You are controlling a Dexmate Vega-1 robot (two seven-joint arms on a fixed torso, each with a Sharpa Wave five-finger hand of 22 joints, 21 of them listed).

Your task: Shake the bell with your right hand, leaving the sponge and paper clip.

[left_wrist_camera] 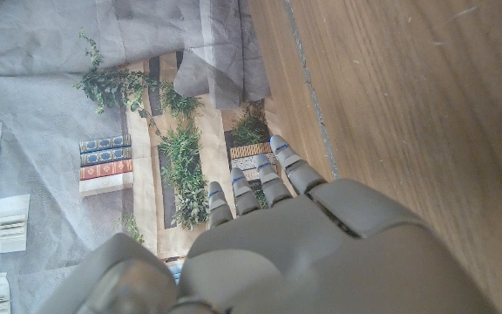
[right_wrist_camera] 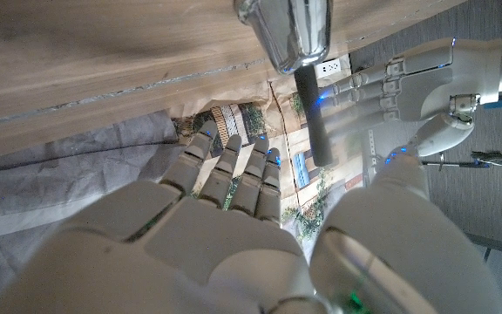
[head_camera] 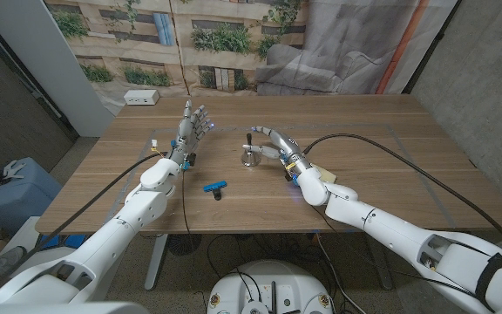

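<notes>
Fingers (head_camera: pixel 264 133) reach around silver bell (head_camera: pixel 251 155) with upright black handle.

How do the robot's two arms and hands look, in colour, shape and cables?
Both arms have smooth white rounded shells. The left hand and right hand are pale grey, with segmented fingers; blue shows at the fingertips. A black cable runs along each arm. The right arm has a black band near its base.

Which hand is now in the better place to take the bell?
The right hand. Its fingers are apart and reach around the black handle of the bell, which stands on the table. The left hand is raised, open, and farther from it.
</notes>
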